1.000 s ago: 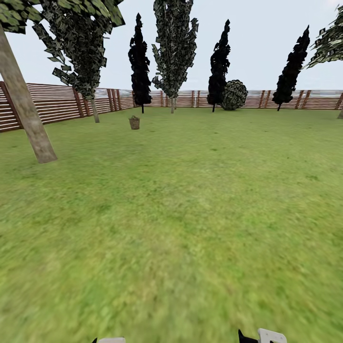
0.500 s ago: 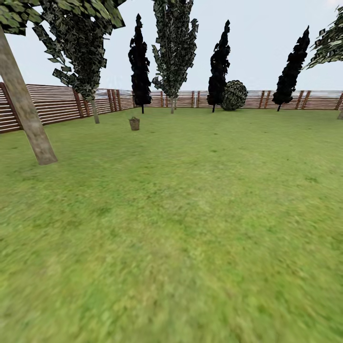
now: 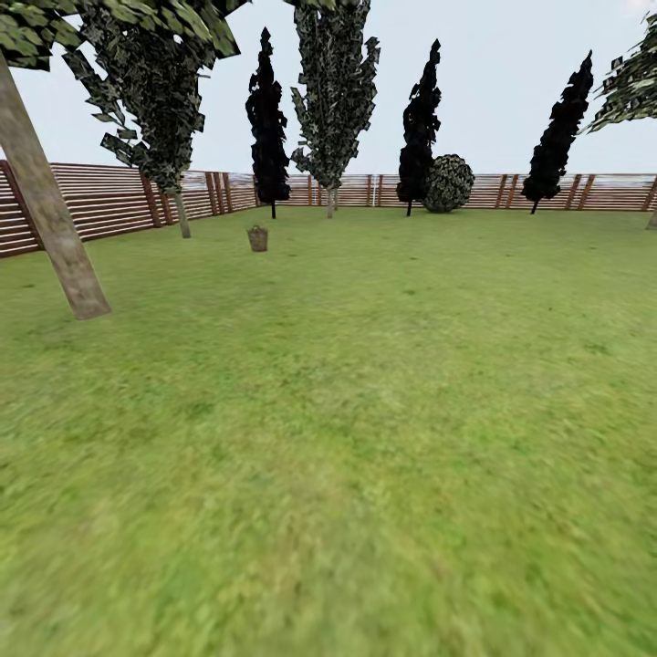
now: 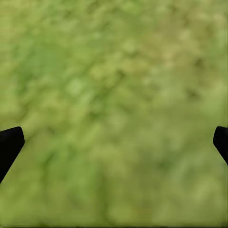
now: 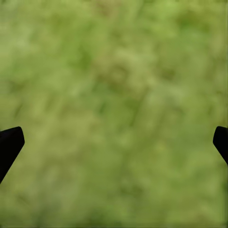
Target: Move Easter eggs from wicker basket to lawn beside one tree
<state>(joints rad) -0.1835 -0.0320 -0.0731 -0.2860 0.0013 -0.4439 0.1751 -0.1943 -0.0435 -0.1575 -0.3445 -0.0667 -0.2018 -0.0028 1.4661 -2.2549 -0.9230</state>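
The small round brown woven-twig wicker basket (image 3: 258, 238) stands far off on the wide green mottled lawn (image 3: 365, 411), near the slatted brown wooden fence (image 3: 100, 201) at the garden's back and just ahead of a dark, narrow cypress-like tree (image 3: 267, 119); whether the eggs are inside cannot be told at this range. The step in hand, as I judge it, is the drive across the grass toward that basket. To do it well, the base should steer a little to the left of straight ahead so the basket comes toward the middle of the head view, and should slow early enough to stop with the basket just in front and below, within both arms' reach rather than under the trunk. The tall tree with the thick bare grey-brown leaning trunk (image 3: 50, 219) stands at the left, nearer than the basket and well apart from it; it looks a sensible choice for the drop-off, so noting its bearing now would save searching later. In the wrist views the left tool (image 4: 114, 140) and the right tool (image 5: 114, 140) each hang over blurred grass with their dark fingertips (image 4: 9, 145) spread wide apart and nothing between them, which suits an approach: the arms can stay tucked until the basket's rim is close.
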